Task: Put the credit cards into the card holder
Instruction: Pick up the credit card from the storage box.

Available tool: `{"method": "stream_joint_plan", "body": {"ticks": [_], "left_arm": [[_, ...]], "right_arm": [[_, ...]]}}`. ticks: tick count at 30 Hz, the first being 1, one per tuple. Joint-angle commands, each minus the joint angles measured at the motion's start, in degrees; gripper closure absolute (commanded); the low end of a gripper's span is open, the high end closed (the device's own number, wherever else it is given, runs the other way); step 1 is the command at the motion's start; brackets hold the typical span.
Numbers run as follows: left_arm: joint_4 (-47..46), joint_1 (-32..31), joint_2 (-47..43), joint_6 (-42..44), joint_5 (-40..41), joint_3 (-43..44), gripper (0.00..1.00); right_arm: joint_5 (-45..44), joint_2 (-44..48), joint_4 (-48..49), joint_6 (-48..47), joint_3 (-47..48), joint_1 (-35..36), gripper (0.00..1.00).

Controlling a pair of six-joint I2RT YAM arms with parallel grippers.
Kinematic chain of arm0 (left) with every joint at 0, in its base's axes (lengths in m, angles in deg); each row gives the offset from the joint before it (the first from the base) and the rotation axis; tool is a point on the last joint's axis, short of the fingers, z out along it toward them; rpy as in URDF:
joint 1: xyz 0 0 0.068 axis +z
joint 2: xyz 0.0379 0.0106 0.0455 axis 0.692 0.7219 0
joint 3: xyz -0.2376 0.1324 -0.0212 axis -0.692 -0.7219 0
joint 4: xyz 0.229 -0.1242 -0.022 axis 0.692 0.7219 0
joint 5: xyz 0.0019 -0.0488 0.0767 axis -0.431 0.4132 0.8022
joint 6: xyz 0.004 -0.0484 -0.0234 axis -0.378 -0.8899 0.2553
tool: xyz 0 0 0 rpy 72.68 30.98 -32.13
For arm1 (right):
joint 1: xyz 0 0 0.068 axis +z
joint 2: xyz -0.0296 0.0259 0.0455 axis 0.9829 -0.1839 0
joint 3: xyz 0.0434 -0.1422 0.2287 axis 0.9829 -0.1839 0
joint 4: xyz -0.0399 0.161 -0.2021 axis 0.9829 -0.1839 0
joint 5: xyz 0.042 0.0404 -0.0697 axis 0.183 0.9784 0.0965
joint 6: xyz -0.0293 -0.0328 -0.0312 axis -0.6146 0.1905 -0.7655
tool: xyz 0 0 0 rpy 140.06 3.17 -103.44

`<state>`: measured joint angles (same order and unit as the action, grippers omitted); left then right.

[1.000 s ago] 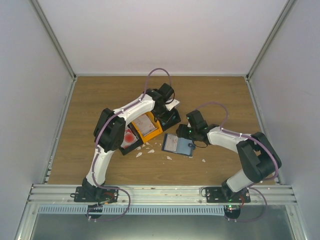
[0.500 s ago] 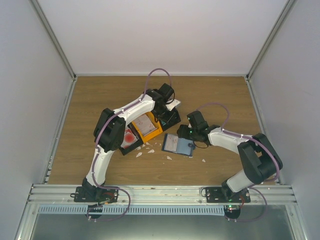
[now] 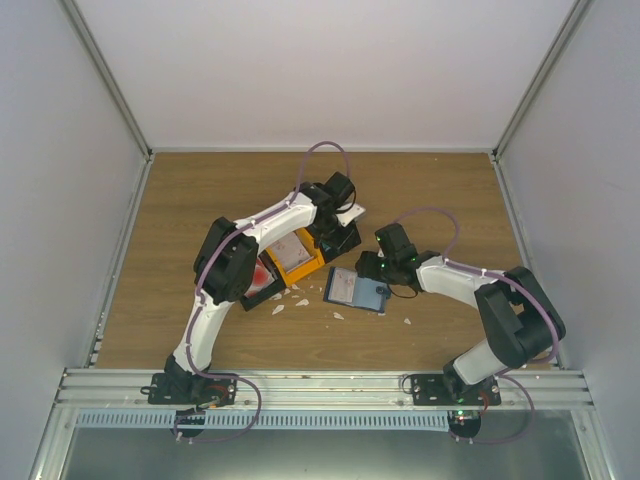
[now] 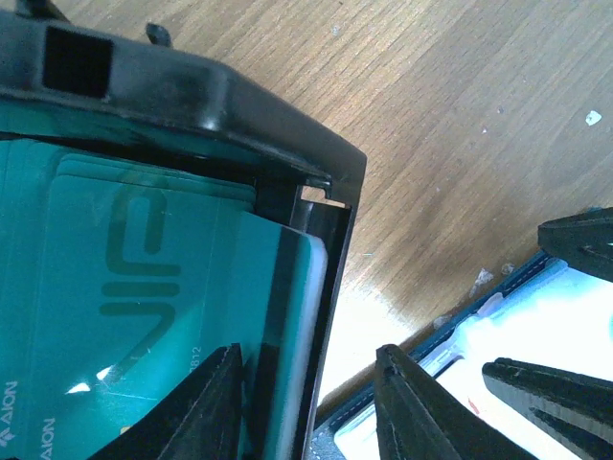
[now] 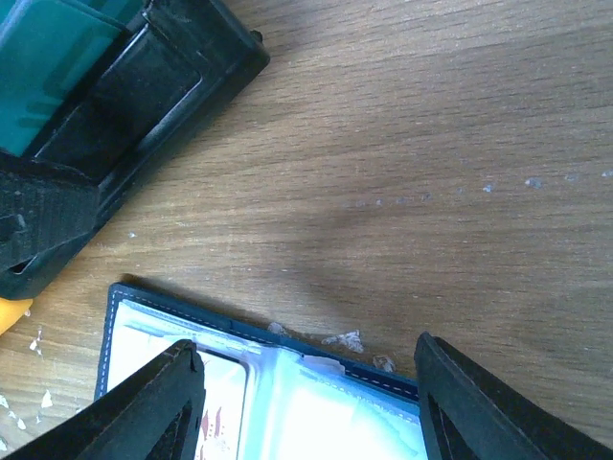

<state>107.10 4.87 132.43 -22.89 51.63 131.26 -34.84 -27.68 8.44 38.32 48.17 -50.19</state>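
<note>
The left tool (image 3: 335,226) hangs over the right end of a black bin (image 4: 192,96), the farthest of three bins set in a diagonal row on the table (image 3: 440,200). In the left wrist view its fingers (image 4: 215,407) stand partly open. One is inside the bin and the other just outside, and the bin's right wall and the thick white edge of a card lie in the gap. Neither finger visibly presses on them, so the tool grips nothing. The bin holds a stack of teal cards (image 4: 144,287) lying flat, the top one printed with large letters.

The card holder (image 3: 356,288) lies open and flat on the table, just right of the bins and near the middle. The right tool (image 3: 380,268) hovers at its far right edge with the jaws spread wide and empty. In the right wrist view the fingers (image 5: 158,402) frame the holder's navy rim (image 5: 239,328) and its clear pockets. A white card with a red blotch (image 5: 215,422) sits in the left pocket.

Near and left of the black bin comes an orange bin (image 3: 311,268) holding a pale card (image 3: 290,249). Next is a second black bin (image 3: 255,298) with a white, red-blotched card (image 3: 261,272). Small white scraps (image 3: 290,299) dot the table near the bins and the holder.
</note>
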Motion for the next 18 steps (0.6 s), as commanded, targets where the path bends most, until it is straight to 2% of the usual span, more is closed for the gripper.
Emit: {"method": "stream_joint_plan", "body": {"ticks": [1, 18], "left_arm": [[0.2, -0.4, -1.5, 1.0, -1.5, 0.4, 0.6], [0.5, -0.4, -4.4, 0.5, -2.2, -0.8, 0.63]], "right_arm": [[-1.2, 1.6, -0.3, 0.1, -0.6, -0.6, 0.39], [-0.9, 1.4, -0.2, 0.0, -0.3, -0.6, 0.39]]}}
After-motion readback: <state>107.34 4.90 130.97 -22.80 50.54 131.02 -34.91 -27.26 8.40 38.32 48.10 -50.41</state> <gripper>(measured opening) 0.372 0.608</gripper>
